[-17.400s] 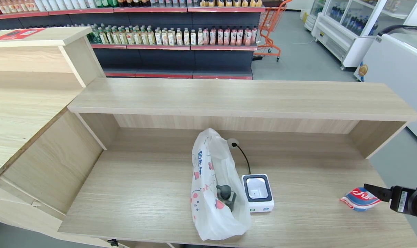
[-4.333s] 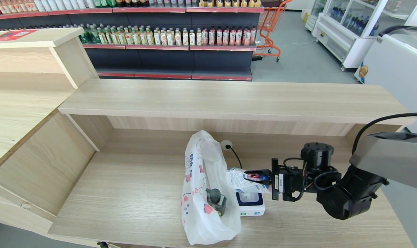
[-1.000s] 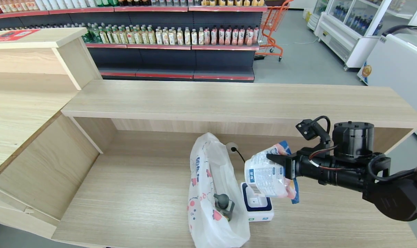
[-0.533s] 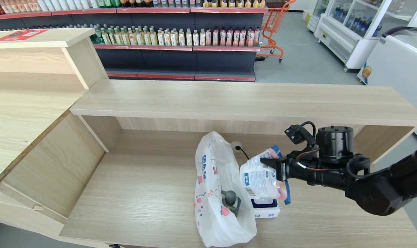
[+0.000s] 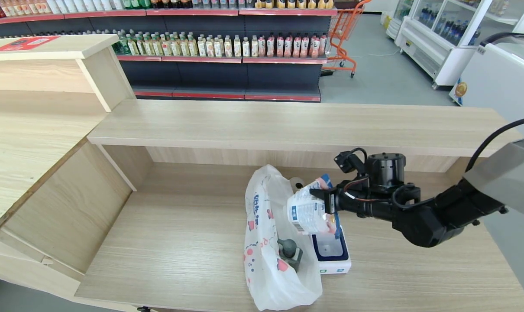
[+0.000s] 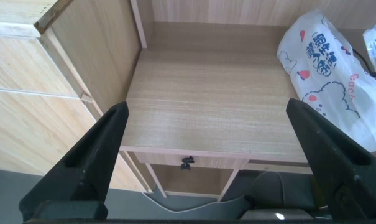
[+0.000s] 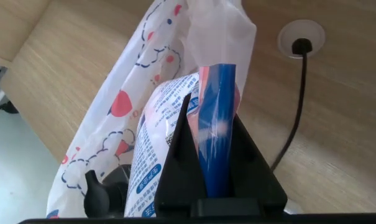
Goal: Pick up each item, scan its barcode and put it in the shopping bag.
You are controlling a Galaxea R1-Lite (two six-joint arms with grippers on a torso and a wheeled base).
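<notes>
We hold a snack packet [image 5: 307, 212] in the right gripper [image 5: 325, 200], whose jaws are pinched tight on the packet's blue sealed edge. The arm comes in from 3 o'clock. The packet hangs in the air above the gap between the shopping bag [image 5: 262, 234] and the scanner [image 5: 331, 255], over the scanner's 12 o'clock end and just beside the bag's mouth. Its long axis runs roughly up and down, tilted, with the clamped edge high and the free end low. It is a soft white pouch with blue print, pink patches and a blue seam, and its printed face is turned toward 9 o'clock.

The bag lies lengthwise from 12 to 6 o'clock, touching the scanner at its 3 o'clock side, with a grey pump bottle [image 5: 290, 251] inside. Bare desk [image 5: 179, 242] runs from the bag toward 9 o'clock as far as the side panel, and more lies past the scanner toward 3 o'clock. The upper counter [image 5: 288, 125] overhangs at 12 o'clock. The bag's bottom nearly meets the desk's edge at 6 o'clock.

Our left gripper [image 6: 206, 106] is spread wide and holds nothing.
</notes>
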